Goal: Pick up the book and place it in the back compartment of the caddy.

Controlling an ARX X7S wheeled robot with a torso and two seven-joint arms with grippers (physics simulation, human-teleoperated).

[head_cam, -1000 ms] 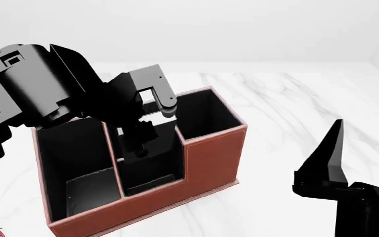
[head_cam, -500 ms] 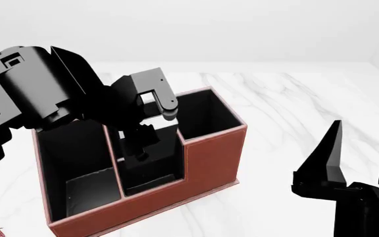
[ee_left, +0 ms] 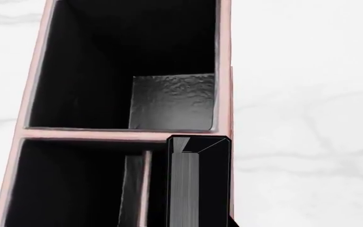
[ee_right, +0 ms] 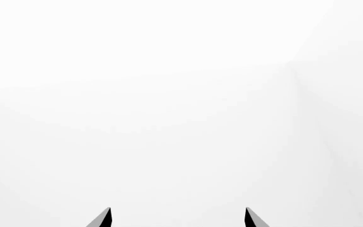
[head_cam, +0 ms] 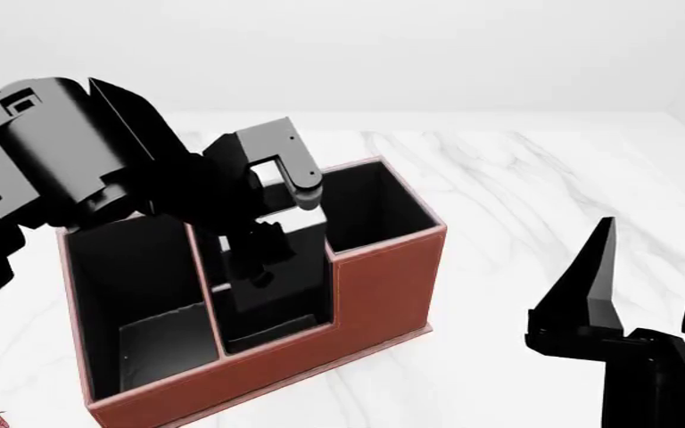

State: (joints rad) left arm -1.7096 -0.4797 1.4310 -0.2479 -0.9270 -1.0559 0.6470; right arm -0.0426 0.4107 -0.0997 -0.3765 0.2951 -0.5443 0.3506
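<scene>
Book point(ee_left: 197, 184) stands upright in my left end effector's point(head_cam: 253, 267) pinch, inside the caddy's point(head_cam: 378, 294) middle cell; my right end effector point(head_cam: 658, 276) is spread above the worktop point(head_cam: 521, 196).

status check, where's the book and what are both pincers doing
Left pincer down inside caddy, middle cell. Book upright in its grip, against cell wall. Right pincer open, empty, off to the side. Nothing blocking.

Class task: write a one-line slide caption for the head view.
Left claw reaches down into the reddish-brown caddy while the open right claw waits aside.
</scene>
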